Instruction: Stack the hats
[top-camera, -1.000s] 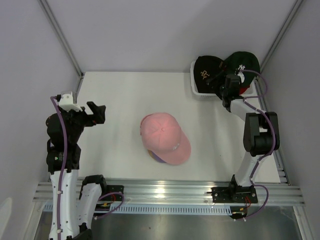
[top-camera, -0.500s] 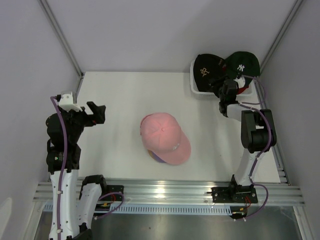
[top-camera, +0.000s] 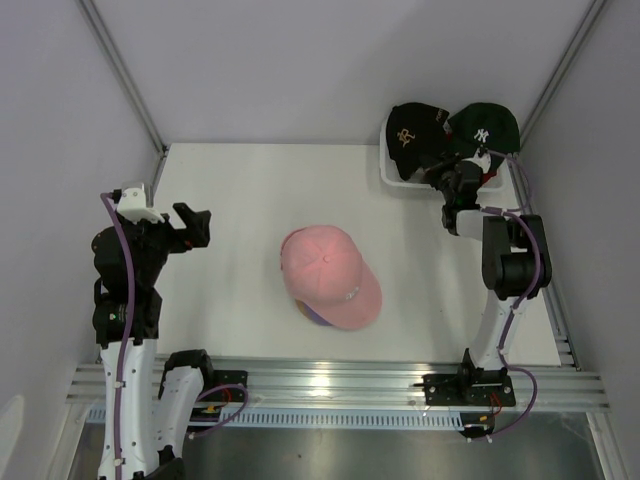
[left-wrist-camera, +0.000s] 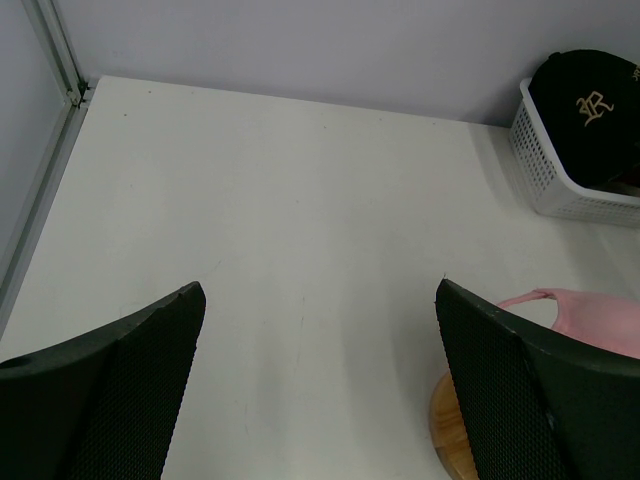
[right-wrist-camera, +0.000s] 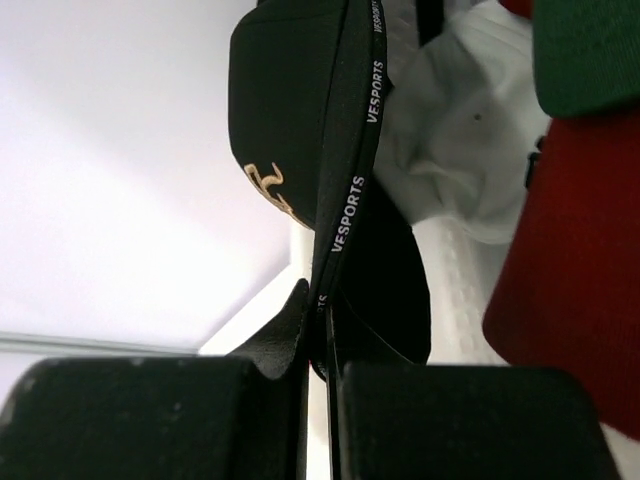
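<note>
A pink hat (top-camera: 328, 275) lies at mid-table over a sliver of purple hat (top-camera: 311, 316); the left wrist view shows its edge (left-wrist-camera: 590, 315) over the brown part of the hat below. The black hat (top-camera: 410, 135) (right-wrist-camera: 290, 110) with a gold logo sits in the white basket (top-camera: 388, 178) beside the dark green hat (top-camera: 487, 125). My right gripper (top-camera: 447, 172) (right-wrist-camera: 322, 325) is shut on the black hat's lettered inner band. White (right-wrist-camera: 460, 150), red (right-wrist-camera: 575, 300) and green (right-wrist-camera: 585, 50) hats crowd behind it. My left gripper (top-camera: 195, 225) (left-wrist-camera: 320, 380) hangs open at the left, holding nothing.
The mesh basket (left-wrist-camera: 560, 190) stands in the far right corner against the back wall. Grey enclosure walls close in on the left, right and back. A metal rail runs along the table's near edge by the arm bases.
My right gripper has closed on the black hat's band. The black hat has shifted a little left. The left arm has stayed still.
</note>
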